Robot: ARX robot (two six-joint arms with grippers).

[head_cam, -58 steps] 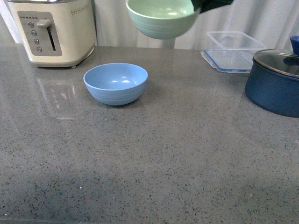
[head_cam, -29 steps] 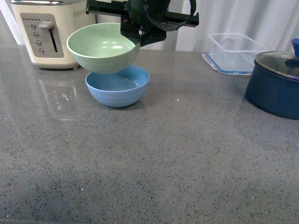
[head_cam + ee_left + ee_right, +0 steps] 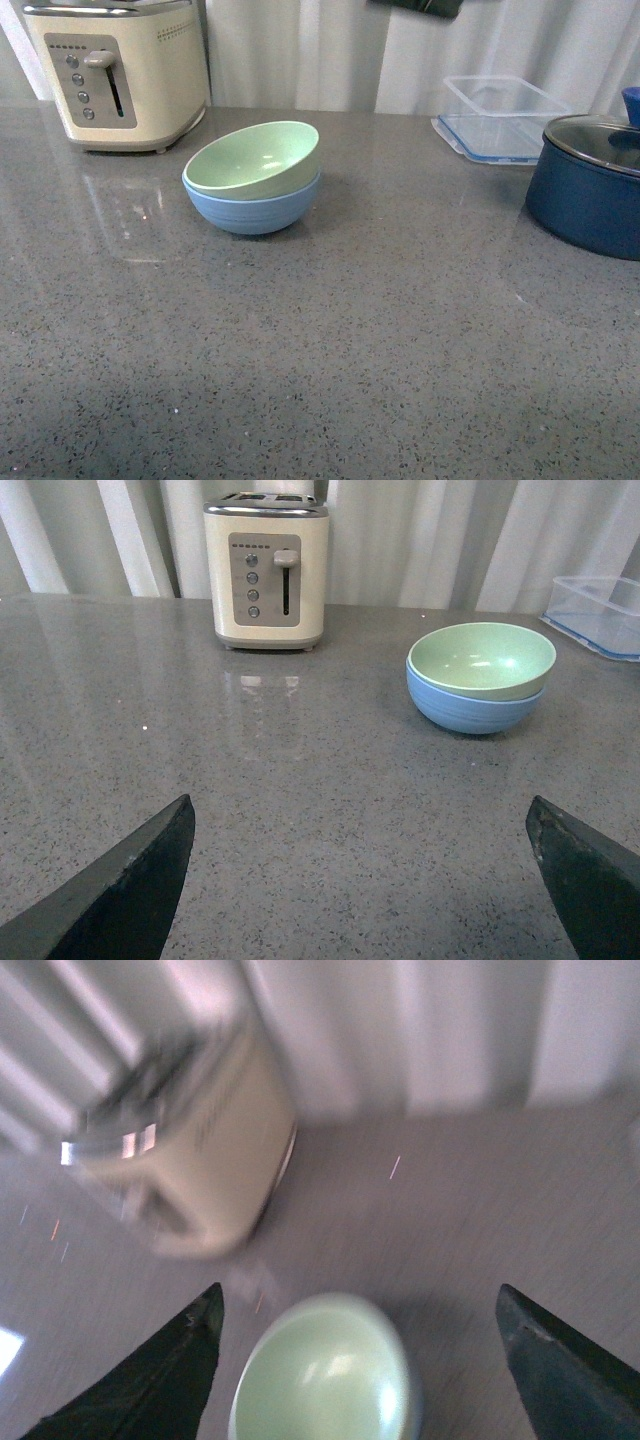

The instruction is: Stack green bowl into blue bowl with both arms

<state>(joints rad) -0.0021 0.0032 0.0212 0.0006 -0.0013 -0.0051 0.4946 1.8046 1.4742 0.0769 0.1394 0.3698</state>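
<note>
The green bowl sits inside the blue bowl, tilted a little, on the grey counter at mid left. Both show in the left wrist view, green bowl in blue bowl. The right wrist view is blurred; it shows the green bowl below and between the fingers. My right gripper is open and empty, high above the bowls; only a bit of the right arm shows at the front view's top edge. My left gripper is open and empty, low over the counter, well away from the bowls.
A cream toaster stands at the back left, close behind the bowls. A clear plastic container lies at the back right. A dark navy lidded pot stands at the right edge. A white curtain hangs behind.
The right gripper carried the green bowl left and down over the blue bowl, let it go inside it, and rose out of the front view.
</note>
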